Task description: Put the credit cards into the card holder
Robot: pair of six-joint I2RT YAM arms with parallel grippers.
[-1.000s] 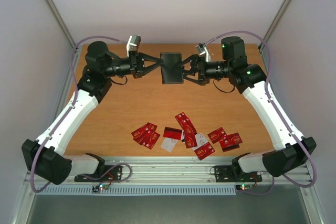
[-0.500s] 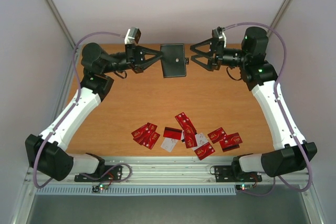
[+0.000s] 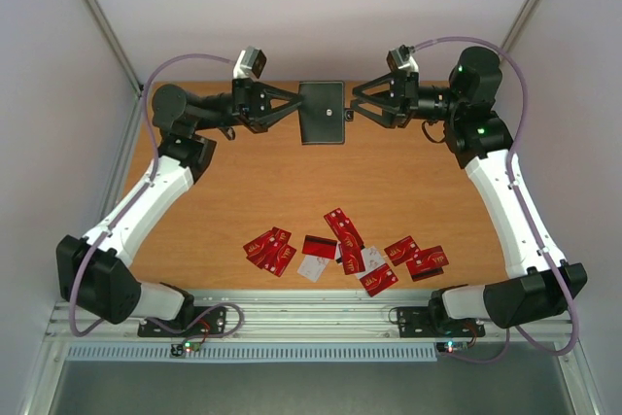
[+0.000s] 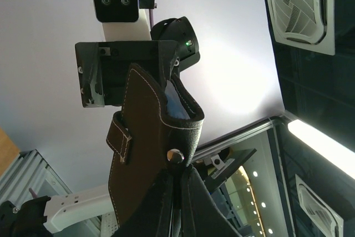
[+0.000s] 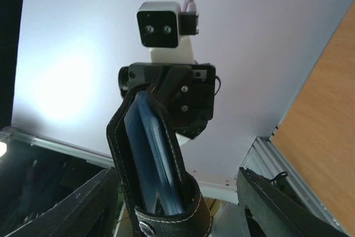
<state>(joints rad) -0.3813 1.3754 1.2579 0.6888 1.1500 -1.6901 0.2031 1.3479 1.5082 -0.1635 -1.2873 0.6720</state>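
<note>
The black card holder hangs in the air above the far middle of the table, slightly spread, with bluish pockets showing inside. My left gripper is shut on its left edge; in the left wrist view the fingers pinch the card holder just below its snap stud. My right gripper stands open at the right edge. In the right wrist view the card holder sits between the spread fingers without touching them. The credit cards, mostly red with a few white ones, lie scattered near the front edge.
The wooden table is boxed in by pale walls and slanted metal posts. A metal rail with both arm bases runs along the near edge. Both arms stretch inward at the far side, well above the cards.
Both arms have lifted from the table toward the back. The right gripper drew away from the holder, then narrowed its jaws. The left grip has held throughout.
</note>
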